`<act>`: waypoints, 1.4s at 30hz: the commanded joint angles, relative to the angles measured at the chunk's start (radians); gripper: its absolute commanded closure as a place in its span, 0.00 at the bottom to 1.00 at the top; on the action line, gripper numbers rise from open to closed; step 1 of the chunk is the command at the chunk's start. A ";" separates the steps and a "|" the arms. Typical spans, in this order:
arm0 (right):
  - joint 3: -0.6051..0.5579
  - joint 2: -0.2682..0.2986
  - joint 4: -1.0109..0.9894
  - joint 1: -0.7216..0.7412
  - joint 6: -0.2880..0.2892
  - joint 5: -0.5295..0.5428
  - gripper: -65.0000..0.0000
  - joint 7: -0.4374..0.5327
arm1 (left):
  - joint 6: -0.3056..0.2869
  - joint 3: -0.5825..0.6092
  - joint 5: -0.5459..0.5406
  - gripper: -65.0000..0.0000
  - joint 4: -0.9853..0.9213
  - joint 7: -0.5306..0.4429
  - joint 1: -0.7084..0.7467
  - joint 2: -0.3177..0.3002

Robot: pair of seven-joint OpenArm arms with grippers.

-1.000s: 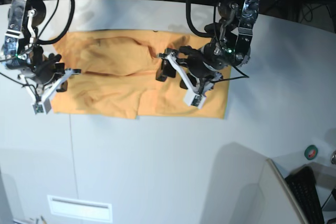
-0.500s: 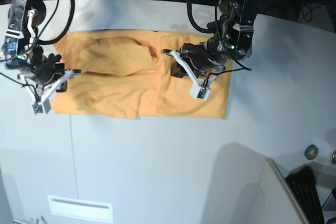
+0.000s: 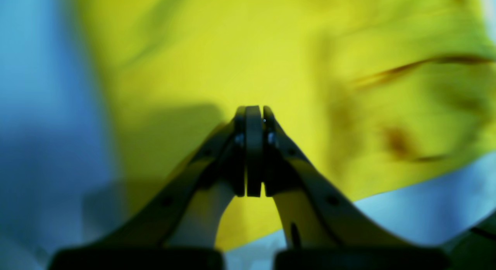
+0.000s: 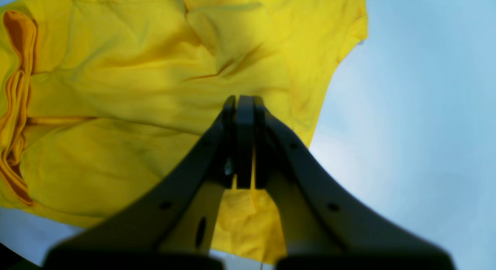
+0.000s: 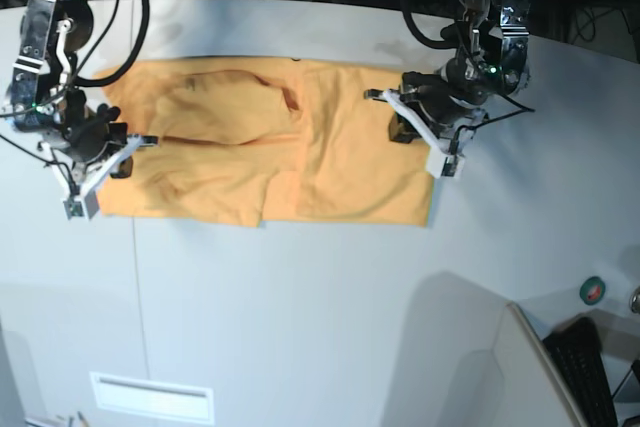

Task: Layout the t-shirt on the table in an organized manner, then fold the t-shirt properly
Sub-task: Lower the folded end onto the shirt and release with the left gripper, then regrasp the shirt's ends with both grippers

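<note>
The orange-yellow t-shirt (image 5: 265,152) lies partly folded but rumpled on the bench (image 5: 300,307) between both hands, left hand (image 5: 443,152) and right hand (image 5: 85,192) pinched closed and empty, so smoothing remains and folding isn't finished.

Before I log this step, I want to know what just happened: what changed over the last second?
The left gripper closed and swung from the middle of the t-shirt out to its edge on the base view's right; no cloth shows between its jaws. The fold it had been over now lies flatter. The right gripper stayed shut at the shirt's other edge, and the table is unchanged.
</note>
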 commanded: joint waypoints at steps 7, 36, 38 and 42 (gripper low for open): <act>0.003 0.008 0.020 0.018 0.006 0.011 1.00 0.017 | -0.011 -0.036 -0.024 1.00 -0.109 -0.017 -0.030 -0.001; 0.163 -0.026 0.020 0.031 0.007 0.012 1.00 -0.017 | -0.014 -0.104 -0.025 1.00 -0.044 -0.046 -0.043 -0.002; 0.232 -0.030 0.020 0.054 0.044 0.025 1.00 -0.103 | -0.031 -0.162 -0.025 1.00 -0.035 -0.113 -0.002 -0.005; 0.390 -0.029 -0.012 0.098 0.224 0.141 0.68 -0.255 | -0.157 -0.297 -0.027 1.00 -0.087 -0.199 0.026 -0.021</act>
